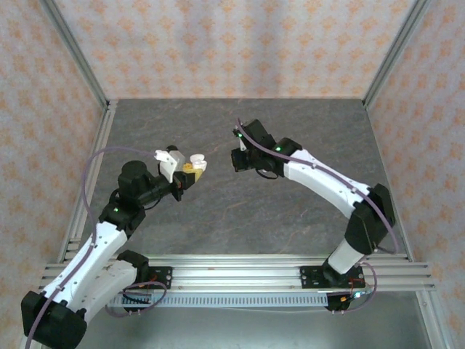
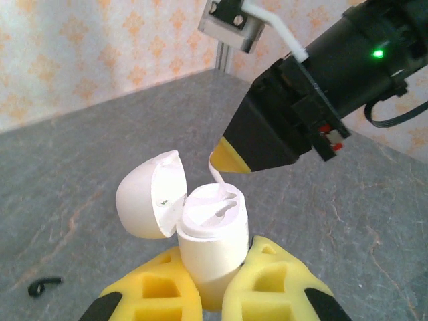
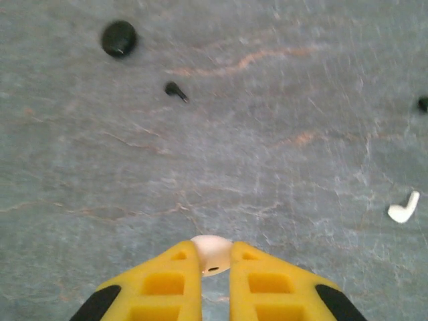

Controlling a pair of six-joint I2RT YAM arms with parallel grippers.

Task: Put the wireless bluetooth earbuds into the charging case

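Your right gripper (image 2: 233,159) pinches a white earbud (image 3: 211,254) to the right of the case (image 2: 212,227), which your left gripper (image 2: 214,271) clamps. If the earbud goes in tilted, it may jam or drop.

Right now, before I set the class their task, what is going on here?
The left claw grips a small white plastic charging case upright, with its domed lid swung open. The right claw pinches a tiny white earbud and holds it to the right of the case, stem pointing down. A second white earbud and a black earbud lie loose on the grey stone-patterned table.
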